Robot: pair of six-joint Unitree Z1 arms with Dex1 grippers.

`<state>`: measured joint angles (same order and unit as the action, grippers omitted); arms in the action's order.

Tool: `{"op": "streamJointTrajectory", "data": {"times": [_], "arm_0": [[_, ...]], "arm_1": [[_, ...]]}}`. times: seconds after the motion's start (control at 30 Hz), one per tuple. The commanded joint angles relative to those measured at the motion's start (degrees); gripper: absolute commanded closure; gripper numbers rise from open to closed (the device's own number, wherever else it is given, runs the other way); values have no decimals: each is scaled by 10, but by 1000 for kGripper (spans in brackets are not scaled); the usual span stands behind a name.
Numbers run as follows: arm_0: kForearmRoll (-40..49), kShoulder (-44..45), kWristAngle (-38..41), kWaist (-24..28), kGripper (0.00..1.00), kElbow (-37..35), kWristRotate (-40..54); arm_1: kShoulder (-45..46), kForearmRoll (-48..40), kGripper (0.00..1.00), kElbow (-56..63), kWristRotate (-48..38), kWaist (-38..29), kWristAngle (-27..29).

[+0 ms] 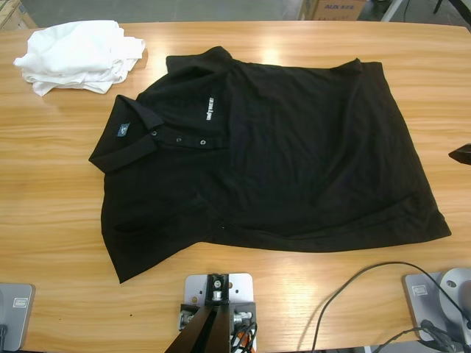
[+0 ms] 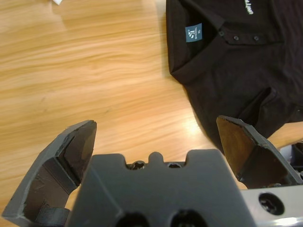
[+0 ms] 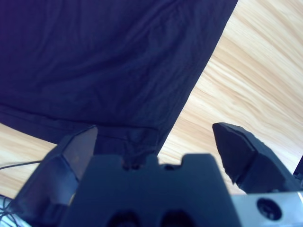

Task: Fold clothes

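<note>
A black polo shirt point(image 1: 280, 154) lies spread flat mid-table, ready for folding; the left gripper point(image 2: 156, 142) near its collar point(image 2: 199, 52) and right gripper point(image 3: 154, 142) over its hem corner both gape wide, empty.

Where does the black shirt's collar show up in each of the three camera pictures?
High view: the collar lies at the left end of the black shirt, left of centre.
Left wrist view: the collar is at the top, right of the middle, beyond the open left gripper.
Right wrist view: not in it; only the shirt's hem corner shows.
Shared landmark: the small blue neck label, seen in the high and left wrist views.
</note>
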<state>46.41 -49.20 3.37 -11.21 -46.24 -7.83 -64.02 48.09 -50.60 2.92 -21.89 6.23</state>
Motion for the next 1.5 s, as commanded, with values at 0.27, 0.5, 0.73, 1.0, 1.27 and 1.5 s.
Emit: {"op": "streamJointTrajectory", "data": {"times": [0.27, 0.5, 0.73, 1.0, 1.27, 1.5], "arm_0": [[21, -18, -6, -2, 11, -2, -10], [45, -107, 76, -120, 0, -86, -10], [45, -294, 107, -278, 0, -129, 24], [18, -439, 110, -346, 0, -160, 74], [13, -587, 190, -336, 198, -187, 179], [13, -623, 247, -281, 194, -196, 206]], "arm_1": [[-9, 9, 4, -1, -1, -4, -4], [44, 55, 4, -18, -35, -5, -48], [74, 62, 0, -21, -103, -57, -92], [75, 48, 0, -21, -132, -58, -83], [91, 40, 0, -6, -156, -58, -83], [76, 35, 0, -2, -156, -58, -81]]}}
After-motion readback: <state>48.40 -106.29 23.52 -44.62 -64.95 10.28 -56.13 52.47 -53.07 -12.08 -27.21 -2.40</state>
